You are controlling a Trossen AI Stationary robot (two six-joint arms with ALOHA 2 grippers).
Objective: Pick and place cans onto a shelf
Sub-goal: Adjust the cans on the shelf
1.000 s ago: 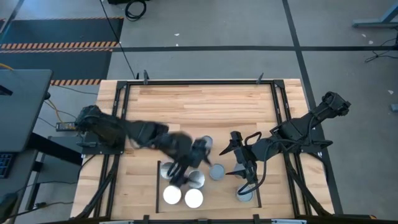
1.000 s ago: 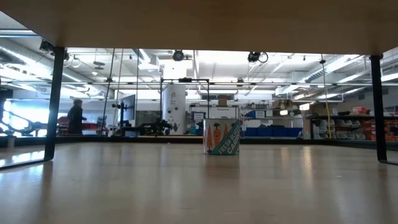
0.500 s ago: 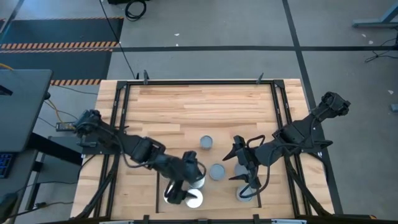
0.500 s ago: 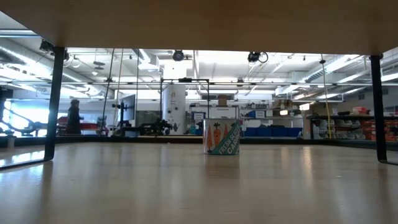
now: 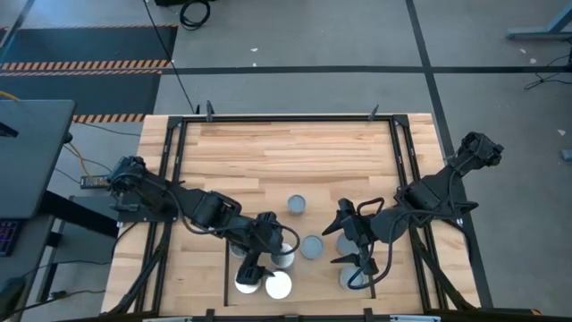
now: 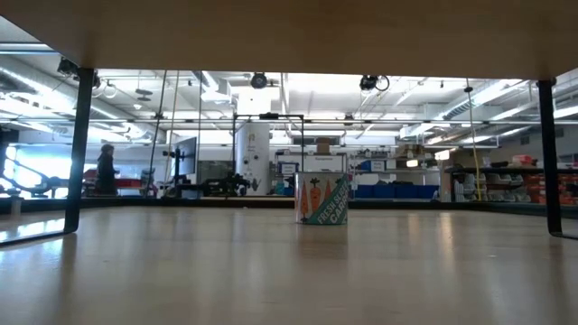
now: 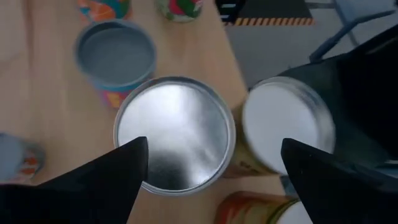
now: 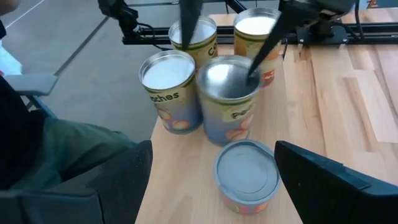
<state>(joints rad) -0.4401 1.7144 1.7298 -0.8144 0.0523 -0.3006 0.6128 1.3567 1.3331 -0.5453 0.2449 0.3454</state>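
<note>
Several cans stand on the shelf at the table's near edge. My left gripper hovers open above a silver-topped can, its fingers on either side from overhead. Beside it are a white-topped can and a grey-topped can. Two white-topped cans sit at the shelf's front. My right gripper is open, with a grey-topped can just ahead of it and another can beside it. A lone can stands farther back, and the low view shows a carrot-labelled can.
Black rails bound the shelf, and a black frame runs around the wooden tabletop. The back half of the table holds bare wood. A seated person's leg shows beyond the table edge. A person stands far off in the room.
My left gripper sank a little toward the cans on the shelf and now hangs over them. The right gripper shifted slightly toward the near edge. No can has moved.
</note>
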